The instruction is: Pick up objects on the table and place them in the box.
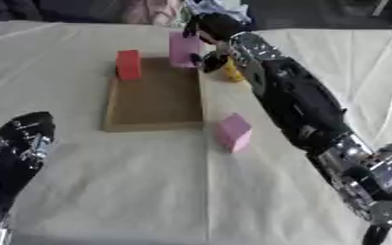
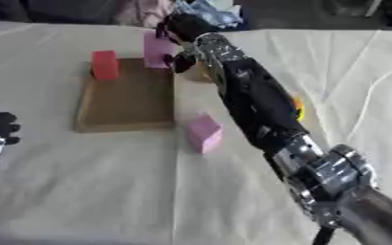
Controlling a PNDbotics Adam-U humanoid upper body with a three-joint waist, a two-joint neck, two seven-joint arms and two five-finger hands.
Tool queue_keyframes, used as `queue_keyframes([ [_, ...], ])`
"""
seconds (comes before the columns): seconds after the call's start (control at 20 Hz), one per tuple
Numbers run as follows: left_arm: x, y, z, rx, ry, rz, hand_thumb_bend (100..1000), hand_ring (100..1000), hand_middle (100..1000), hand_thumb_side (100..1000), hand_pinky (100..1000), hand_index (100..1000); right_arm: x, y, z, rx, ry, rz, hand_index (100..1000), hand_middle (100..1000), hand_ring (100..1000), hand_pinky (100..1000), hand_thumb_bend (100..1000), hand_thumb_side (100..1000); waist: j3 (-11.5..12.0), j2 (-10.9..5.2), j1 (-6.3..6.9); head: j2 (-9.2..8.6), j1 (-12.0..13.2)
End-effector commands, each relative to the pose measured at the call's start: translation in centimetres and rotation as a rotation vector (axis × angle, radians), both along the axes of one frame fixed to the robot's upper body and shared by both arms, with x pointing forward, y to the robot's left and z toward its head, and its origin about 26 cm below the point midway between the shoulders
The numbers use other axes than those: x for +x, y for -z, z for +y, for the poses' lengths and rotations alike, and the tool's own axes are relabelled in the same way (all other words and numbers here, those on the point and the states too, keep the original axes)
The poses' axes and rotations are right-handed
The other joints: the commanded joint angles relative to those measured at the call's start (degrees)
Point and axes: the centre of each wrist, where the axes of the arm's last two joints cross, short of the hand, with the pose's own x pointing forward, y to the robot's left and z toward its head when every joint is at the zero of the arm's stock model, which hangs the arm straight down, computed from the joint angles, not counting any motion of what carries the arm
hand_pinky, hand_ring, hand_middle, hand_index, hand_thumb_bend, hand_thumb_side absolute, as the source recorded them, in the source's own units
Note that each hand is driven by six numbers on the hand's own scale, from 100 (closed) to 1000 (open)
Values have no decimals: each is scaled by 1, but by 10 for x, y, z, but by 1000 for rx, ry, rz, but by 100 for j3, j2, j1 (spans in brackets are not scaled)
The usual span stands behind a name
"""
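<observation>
A shallow brown box (image 1: 153,103) lies on the cloth-covered table. A red block (image 1: 128,64) stands at its far left corner. My right hand (image 1: 213,29) reaches in from the right and is curled on a tall pink block (image 1: 182,49) at the box's far right corner. Whether that block rests on the box floor I cannot tell. A second pink block (image 1: 233,132) sits on the cloth just right of the box's near corner. My left hand (image 1: 22,139) hovers open at the lower left, away from everything.
A yellow object (image 1: 231,72) lies right of the box, partly hidden behind my right forearm (image 1: 296,100). A small yellow-orange piece (image 2: 297,108) shows beside the arm. The cream cloth (image 1: 132,191) covers the table in front.
</observation>
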Motion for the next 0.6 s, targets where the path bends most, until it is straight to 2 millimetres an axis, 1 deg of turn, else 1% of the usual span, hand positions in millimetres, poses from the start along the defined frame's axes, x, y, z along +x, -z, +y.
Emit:
queue_keyframes([
  [0.05, 1, -10, -2, 1, 13, -34, 235, 757, 717, 556, 737, 767, 0, -10, 9, -26, 25, -75, 613, 619, 721, 896, 205, 170, 28, -1, -19, -73, -13],
  [0.1, 1, -10, -2, 0, 13, -35, 235, 757, 717, 556, 737, 767, 0, -9, 11, -33, 33, -88, 627, 623, 724, 898, 227, 192, 40, 3, -19, -73, -11],
  [0.15, 1, -10, -2, 0, 14, -35, 234, 757, 716, 557, 737, 767, -1, -8, 14, -40, 40, -101, 639, 628, 728, 899, 269, 252, 50, 6, -19, -73, -11],
  [0.2, 1, -10, -2, -1, 14, -35, 235, 757, 716, 557, 738, 767, -1, -6, 15, -45, 47, -112, 647, 634, 732, 899, 297, 287, 59, 10, -19, -73, -10],
  [0.3, 1, -10, -2, -1, 14, -35, 234, 757, 716, 557, 738, 767, -2, -4, 19, -55, 58, -128, 666, 641, 737, 897, 375, 402, 69, 13, -19, -64, -10],
  [0.35, 1, -10, -2, -2, 14, -35, 234, 757, 716, 557, 738, 767, -2, -2, 20, -57, 62, -133, 666, 641, 737, 897, 375, 402, 70, 14, -19, -60, -9],
  [0.4, 1, -10, -2, -2, 14, -35, 233, 757, 716, 558, 738, 767, -3, -1, 21, -57, 65, -141, 678, 650, 741, 895, 451, 490, 69, 14, -20, -57, -10],
  [0.45, 1, -10, -2, -2, 15, -36, 233, 757, 716, 558, 738, 767, -3, 0, 23, -58, 67, -150, 680, 651, 742, 895, 458, 497, 69, 14, -21, -56, -12],
  [0.5, 1, -10, -3, -2, 16, -36, 234, 757, 716, 557, 738, 767, -4, 0, 24, -58, 66, -161, 692, 658, 745, 894, 503, 544, 69, 14, -22, -55, -12],
  [0.6, 1, -10, -3, -2, 16, -36, 234, 757, 716, 557, 738, 767, -5, 1, 27, -54, 56, -177, 711, 671, 756, 895, 534, 576, 66, 13, -23, -53, -13],
])
